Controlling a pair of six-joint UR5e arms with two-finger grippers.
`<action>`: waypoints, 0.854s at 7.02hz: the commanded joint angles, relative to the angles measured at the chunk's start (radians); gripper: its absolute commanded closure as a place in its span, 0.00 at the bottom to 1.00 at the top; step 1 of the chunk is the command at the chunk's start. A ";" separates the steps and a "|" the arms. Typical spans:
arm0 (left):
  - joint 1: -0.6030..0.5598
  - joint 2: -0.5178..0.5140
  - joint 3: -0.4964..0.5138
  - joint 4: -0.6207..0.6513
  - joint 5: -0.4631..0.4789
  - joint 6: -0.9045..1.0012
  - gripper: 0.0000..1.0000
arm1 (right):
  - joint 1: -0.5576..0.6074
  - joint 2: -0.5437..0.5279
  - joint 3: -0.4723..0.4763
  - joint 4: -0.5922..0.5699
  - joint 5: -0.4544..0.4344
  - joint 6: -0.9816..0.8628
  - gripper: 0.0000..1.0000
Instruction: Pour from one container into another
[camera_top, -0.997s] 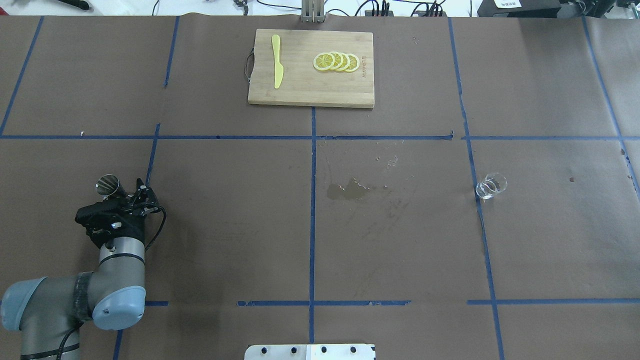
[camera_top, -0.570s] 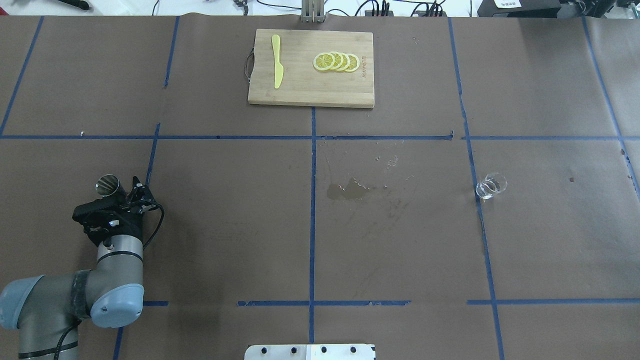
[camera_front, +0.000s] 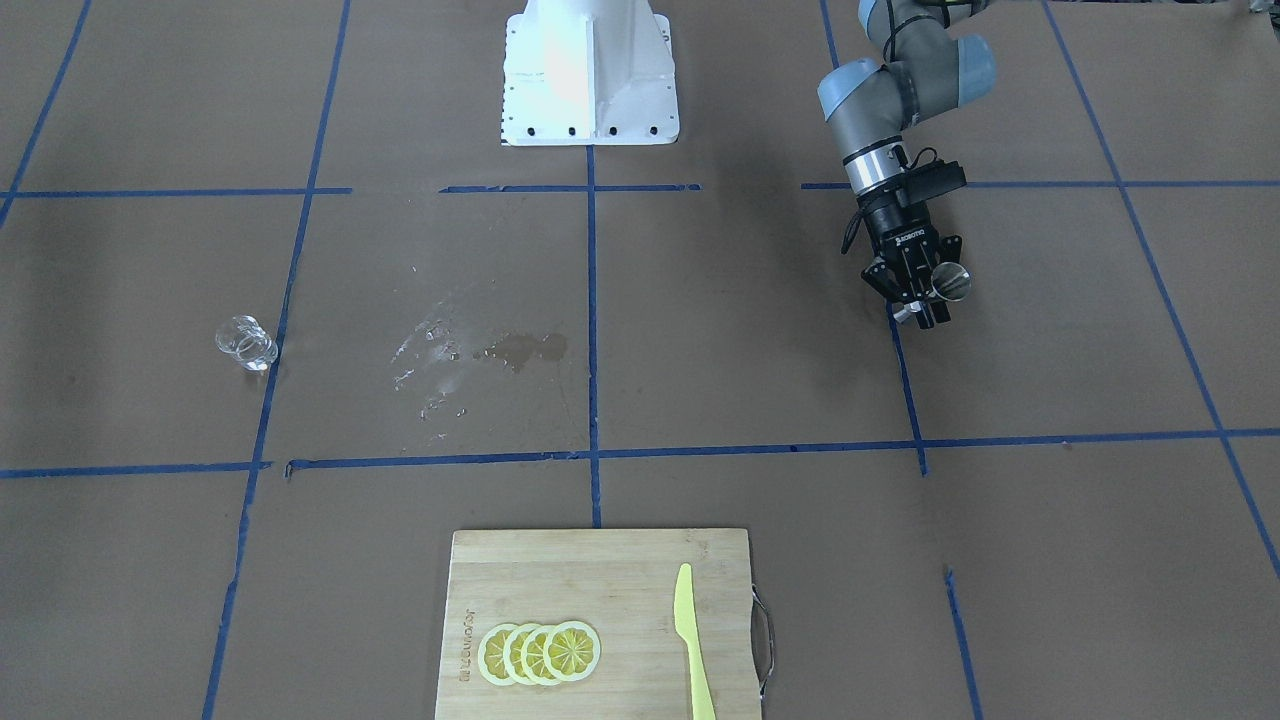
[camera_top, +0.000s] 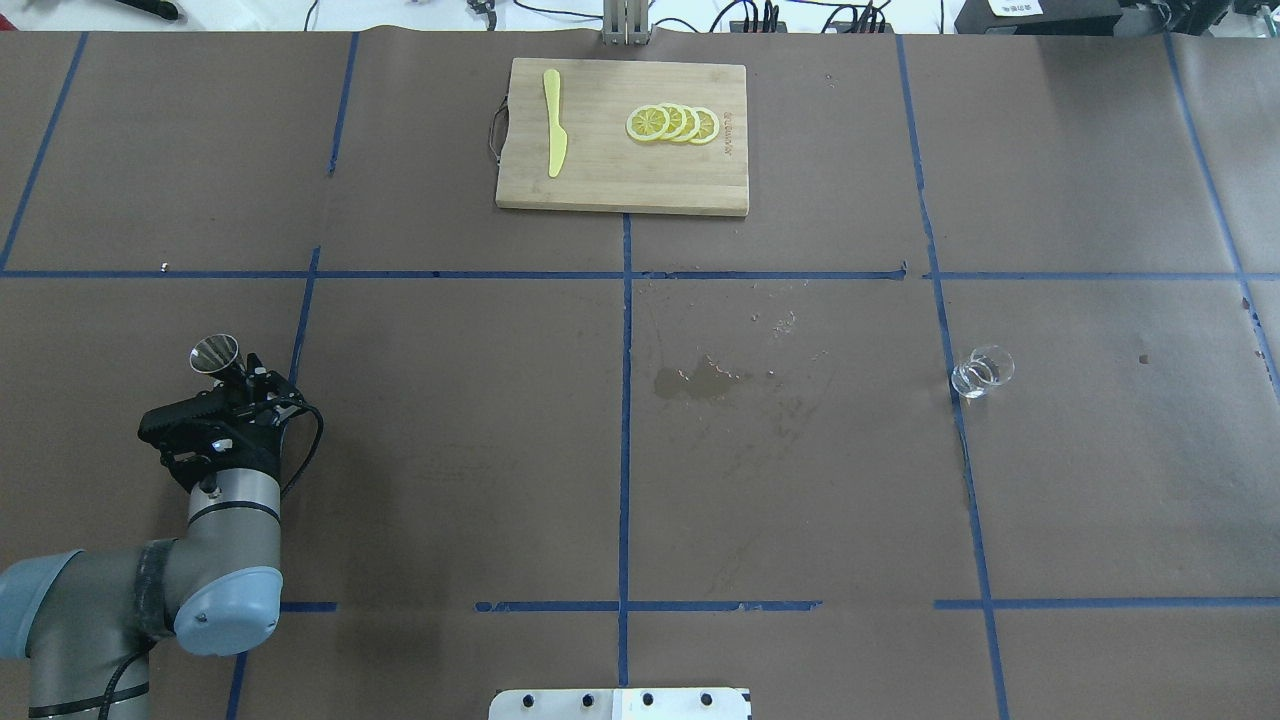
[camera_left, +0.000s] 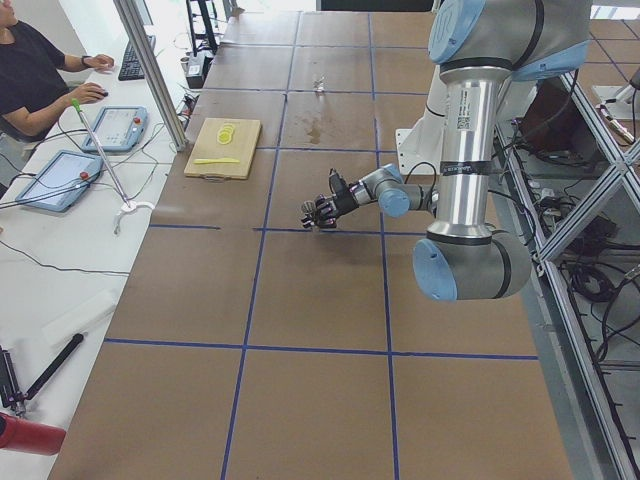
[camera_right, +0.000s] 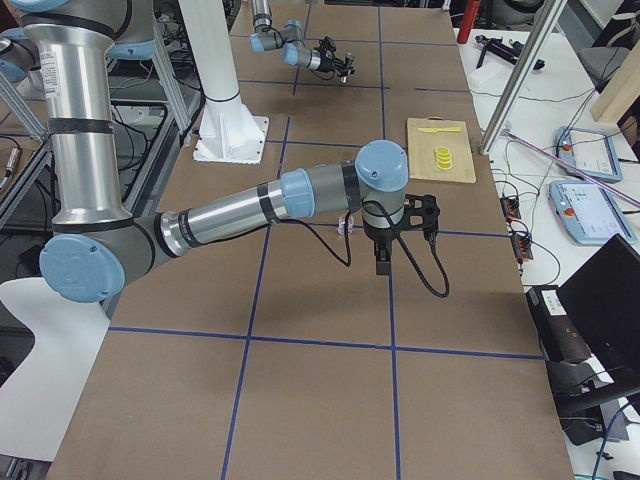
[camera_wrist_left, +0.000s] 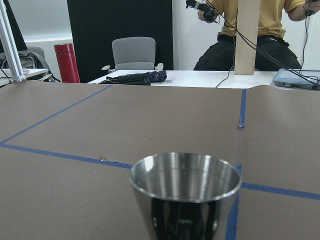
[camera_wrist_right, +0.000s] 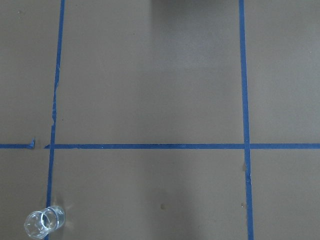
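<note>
The silver jigger (camera_top: 214, 353) is held above the table's left side, with my left gripper (camera_top: 236, 376) shut on its lower cone. From across the table the jigger (camera_front: 950, 282) sits at the tip of that gripper (camera_front: 927, 296). The left wrist view shows its open top cone (camera_wrist_left: 186, 192) upright and close, fingers hidden. The small clear glass cup (camera_top: 982, 371) rests on a blue tape line at the right, also low left as the cup (camera_wrist_right: 44, 222) in the right wrist view. My right gripper (camera_right: 383, 266) hangs above the table near the cup; I cannot tell its state.
A wooden cutting board (camera_top: 620, 185) at the far middle carries lemon slices (camera_top: 672, 123) and a yellow knife (camera_top: 554, 122). A wet spill (camera_top: 690, 381) marks the paper at the centre. The white robot base (camera_front: 588, 75) sits at the near edge.
The left wrist has turned and drawn slightly left, bringing the jigger from a tilted pose to a more upright one. The glass cup has not moved.
</note>
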 joint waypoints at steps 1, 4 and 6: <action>-0.033 -0.001 -0.114 -0.006 -0.001 0.050 1.00 | -0.012 0.001 0.014 0.003 0.009 0.031 0.00; -0.043 -0.104 -0.114 -0.056 -0.004 0.223 1.00 | -0.203 -0.044 0.210 0.105 -0.143 0.272 0.00; -0.041 -0.107 -0.079 -0.202 -0.006 0.334 1.00 | -0.364 -0.236 0.231 0.577 -0.258 0.553 0.00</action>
